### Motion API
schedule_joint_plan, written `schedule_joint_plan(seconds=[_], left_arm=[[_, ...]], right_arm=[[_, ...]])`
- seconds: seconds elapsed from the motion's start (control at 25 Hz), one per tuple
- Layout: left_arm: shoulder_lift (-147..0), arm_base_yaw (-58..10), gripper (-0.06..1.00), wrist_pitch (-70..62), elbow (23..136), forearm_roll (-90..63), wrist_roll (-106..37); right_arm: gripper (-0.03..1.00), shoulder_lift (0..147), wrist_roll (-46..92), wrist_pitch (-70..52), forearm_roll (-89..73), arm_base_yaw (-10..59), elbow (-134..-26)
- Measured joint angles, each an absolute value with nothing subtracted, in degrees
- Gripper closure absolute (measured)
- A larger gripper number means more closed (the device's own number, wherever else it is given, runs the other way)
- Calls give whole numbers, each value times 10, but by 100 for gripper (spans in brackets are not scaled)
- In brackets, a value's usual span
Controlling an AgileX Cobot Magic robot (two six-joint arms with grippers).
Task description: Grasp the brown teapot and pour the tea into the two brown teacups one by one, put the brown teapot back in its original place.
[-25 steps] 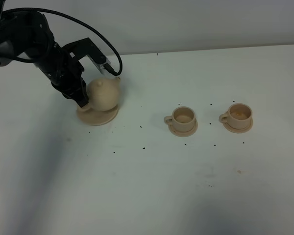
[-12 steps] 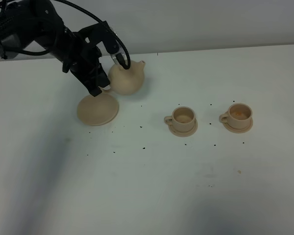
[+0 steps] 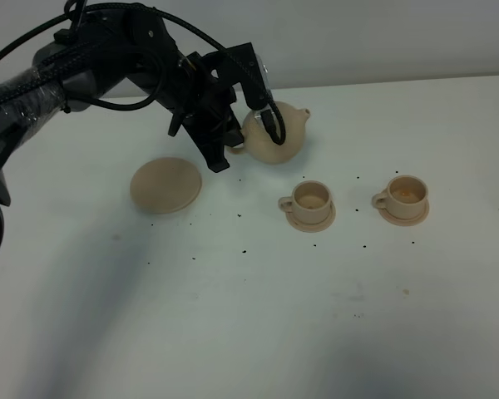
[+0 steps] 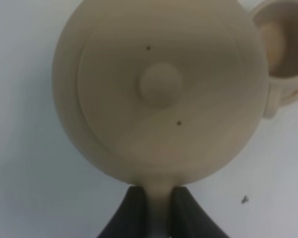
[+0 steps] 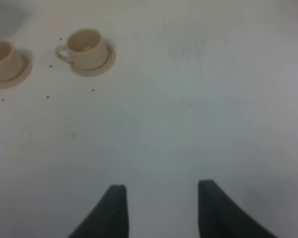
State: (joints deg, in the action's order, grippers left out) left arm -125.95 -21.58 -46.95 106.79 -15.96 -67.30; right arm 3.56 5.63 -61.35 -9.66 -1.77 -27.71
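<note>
Over the desk (image 3: 274, 332), high view: brown teapot (image 3: 276, 135) hangs clear of the surface, between wide saucer (image 3: 166, 184) and near teacup (image 3: 309, 198), with far teacup (image 3: 406, 195) beyond. Left tool (image 3: 234, 150) pinches its loop handle. Likely ceramic: stiff, slick, breakable, spout-heavy, so it may swing in that thin grip. Rear desk edge near, front wide open.

Left wrist view: fingers (image 4: 134, 213) pressed tight on the handle root; the lid knob (image 4: 160, 82) suggests a lid that could slip when tipped.

Right wrist view: right tool (image 5: 161, 201) spread, empty, well apart from both cups.
</note>
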Motion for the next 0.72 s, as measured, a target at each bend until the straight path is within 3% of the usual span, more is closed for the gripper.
schedule_joint_plan(seconds=[0.72], left_arm=[[-1261,-309,82,-383,1068,-158,-675]], right_arm=[[63,36,56,-613,-97,-18,-277]])
